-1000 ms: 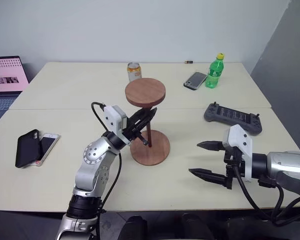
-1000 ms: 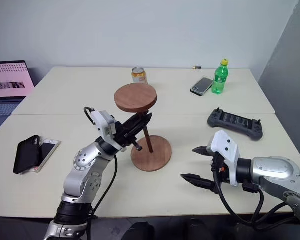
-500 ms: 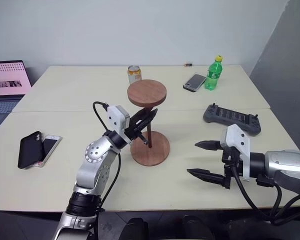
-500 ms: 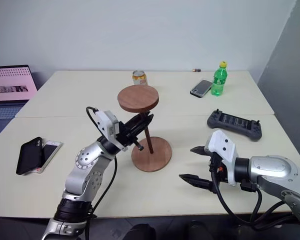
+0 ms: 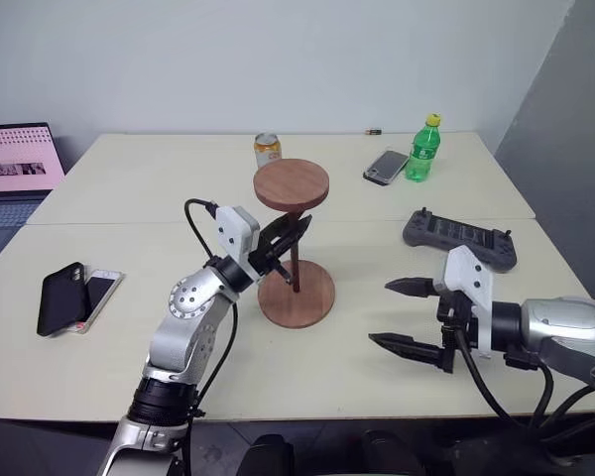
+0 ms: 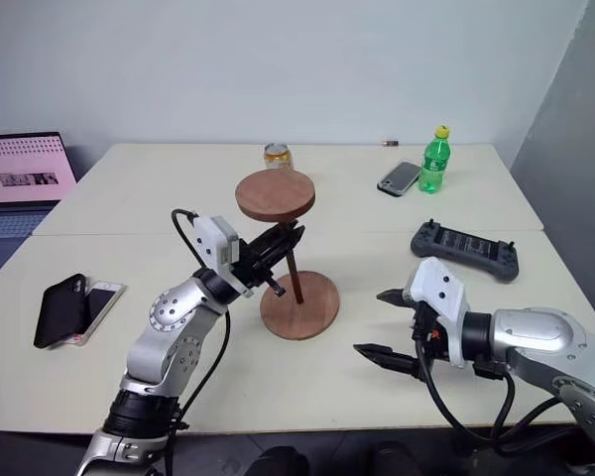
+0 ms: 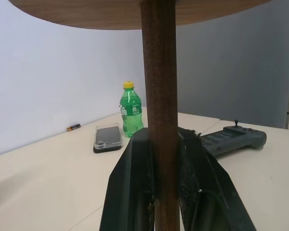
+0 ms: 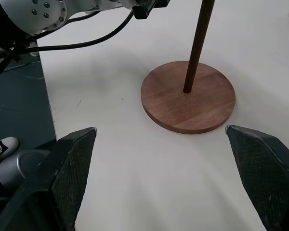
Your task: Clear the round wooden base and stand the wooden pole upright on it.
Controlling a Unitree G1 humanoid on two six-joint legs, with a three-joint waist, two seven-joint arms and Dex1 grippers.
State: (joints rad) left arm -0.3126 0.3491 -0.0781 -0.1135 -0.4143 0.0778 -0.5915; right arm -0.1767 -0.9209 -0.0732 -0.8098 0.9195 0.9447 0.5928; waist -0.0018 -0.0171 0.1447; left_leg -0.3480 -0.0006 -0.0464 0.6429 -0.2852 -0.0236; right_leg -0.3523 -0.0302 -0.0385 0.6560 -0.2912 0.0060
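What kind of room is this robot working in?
Probably an office or lab: pale tables pushed together against a plain wall, an open laptop at one edge, and a handheld controller lying nearby.

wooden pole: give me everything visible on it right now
The wooden pole is a thin, dark reddish-brown rod with a round wooden disc fixed at its upper end. It stands close to upright, its lower end at the centre of the round wooden base on the table. The left gripper is shut on the shaft about mid-height.
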